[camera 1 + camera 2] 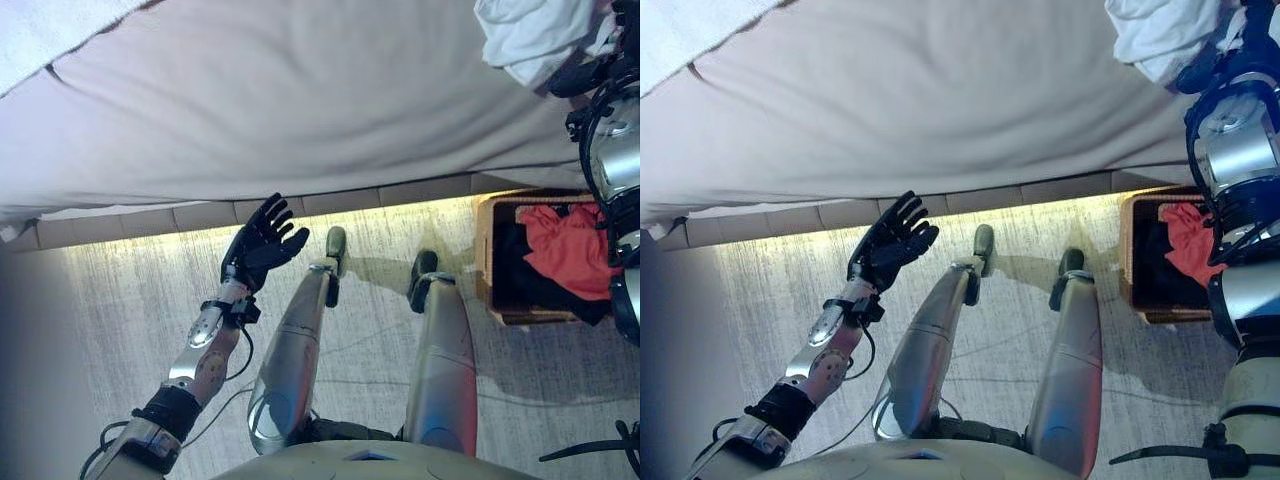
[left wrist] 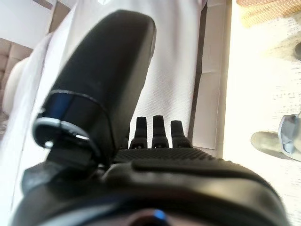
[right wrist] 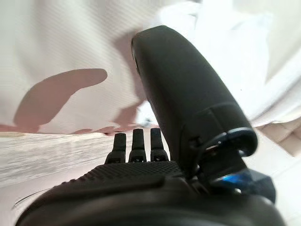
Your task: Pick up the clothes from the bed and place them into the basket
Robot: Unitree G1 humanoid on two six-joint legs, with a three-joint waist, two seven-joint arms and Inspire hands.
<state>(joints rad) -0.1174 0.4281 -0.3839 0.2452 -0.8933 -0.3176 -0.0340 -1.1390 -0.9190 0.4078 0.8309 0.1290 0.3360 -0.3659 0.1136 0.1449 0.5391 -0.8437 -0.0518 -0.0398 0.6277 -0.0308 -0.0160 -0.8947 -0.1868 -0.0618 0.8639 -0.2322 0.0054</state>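
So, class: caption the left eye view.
Left robot hand open beside bed; white garment near basket.

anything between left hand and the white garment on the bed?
Only bare grey bedsheet between the open left hand and the crumpled white garment, per left eye view.

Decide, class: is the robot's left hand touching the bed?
Apart. The left eye view shows the left hand open over the floor, short of the bed edge, with nothing in it.

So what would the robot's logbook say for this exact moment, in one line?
left hand: open, idle by bed | right hand: open near white garment | basket: red garment inside
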